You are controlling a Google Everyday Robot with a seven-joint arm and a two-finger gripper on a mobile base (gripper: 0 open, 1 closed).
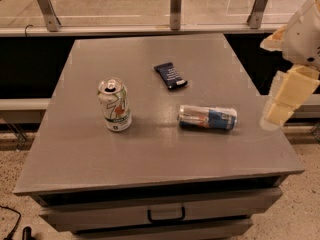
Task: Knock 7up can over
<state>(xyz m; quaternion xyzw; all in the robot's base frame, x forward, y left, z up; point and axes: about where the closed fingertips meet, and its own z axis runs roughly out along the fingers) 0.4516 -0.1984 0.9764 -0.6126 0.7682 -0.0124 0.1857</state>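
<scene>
The 7up can point(114, 105) stands upright on the left part of the grey table point(150, 149). It is white and green with a red spot and a silver top with a pull-tab. My gripper point(280, 109) hangs at the right edge of the view, above the table's right edge, far to the right of the can. Its pale fingers point(287, 96) point downward.
A slim silver-and-blue can point(207, 118) lies on its side between the 7up can and my gripper. A dark blue snack packet point(170, 75) lies further back in the middle. A railing and glass run behind the table. A drawer with a handle point(166, 216) is below the front edge.
</scene>
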